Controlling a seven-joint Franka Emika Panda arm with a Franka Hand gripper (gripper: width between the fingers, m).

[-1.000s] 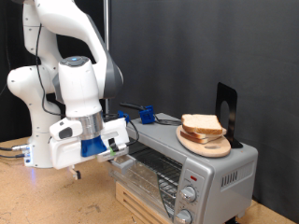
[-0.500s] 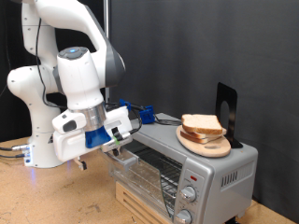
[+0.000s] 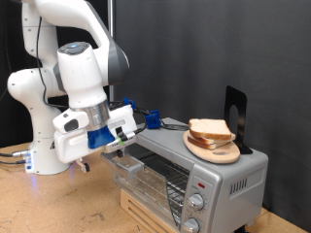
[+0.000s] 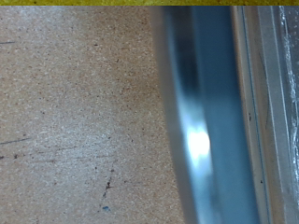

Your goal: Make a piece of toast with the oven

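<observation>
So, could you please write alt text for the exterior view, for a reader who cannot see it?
A white robot arm's pincer sits at the open door of a small boxy silver toaster oven. Two pale bread slices with tan crust lie stacked on a round wooden plate on top of the oven.

- Toast (image 3: 210,129): pale slice with tan crust, topmost of two stacked on the oven's roof.
- Oven (image 3: 225,183): silver, boxy, door open, wire rack showing, two knobs in front.
</observation>
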